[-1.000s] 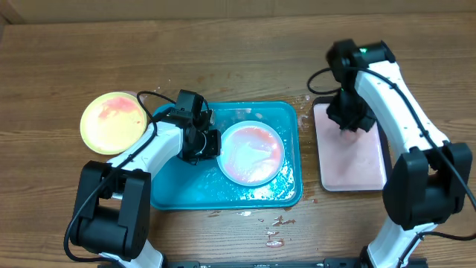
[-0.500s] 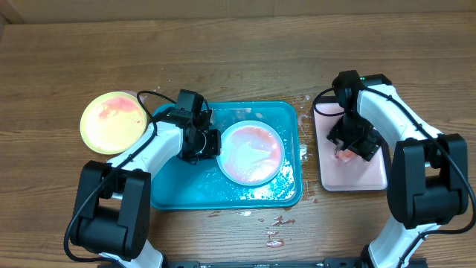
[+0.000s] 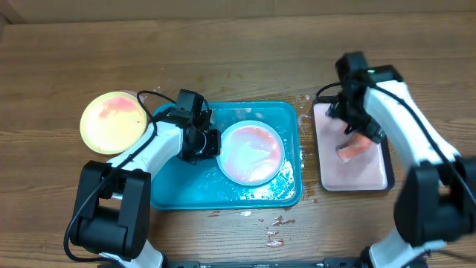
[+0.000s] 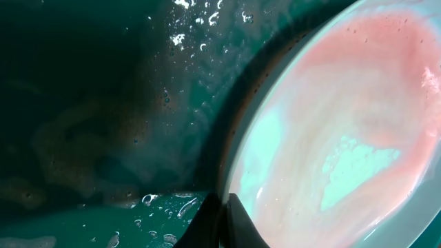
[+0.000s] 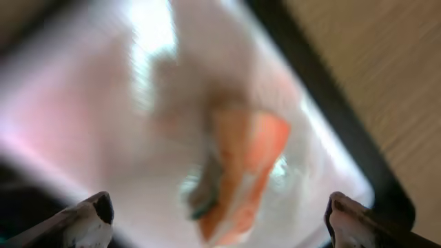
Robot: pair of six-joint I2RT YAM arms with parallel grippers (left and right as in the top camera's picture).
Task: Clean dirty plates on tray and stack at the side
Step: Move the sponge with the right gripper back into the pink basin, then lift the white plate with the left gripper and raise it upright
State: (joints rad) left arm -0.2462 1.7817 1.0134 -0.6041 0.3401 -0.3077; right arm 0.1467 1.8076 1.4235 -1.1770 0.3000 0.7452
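Note:
A pale blue plate [image 3: 251, 152] smeared with red sauce lies on the wet teal tray [image 3: 175, 182]. My left gripper [image 3: 208, 143] is shut on that plate's left rim. In the left wrist view its dark fingertips [image 4: 224, 220] pinch the edge of the plate [image 4: 331, 124] above the tray floor [image 4: 103, 103]. A yellow-green plate [image 3: 113, 121] with red smears sits on the table left of the tray. My right gripper [image 3: 364, 130] hovers open over an orange sponge [image 3: 354, 150]; the blurred right wrist view shows the sponge [image 5: 241, 165] lying free below the gripper [image 5: 220, 217].
The sponge rests on a small black-rimmed pink tray [image 3: 357, 175] to the right of the teal tray. Water and sauce drops [image 3: 274, 223] lie on the wooden table near the teal tray's front right corner.
My right gripper lowered to the pink tray, opened and let go of the orange sponge, then drew up and back a little. The left arm and the plates have not moved.

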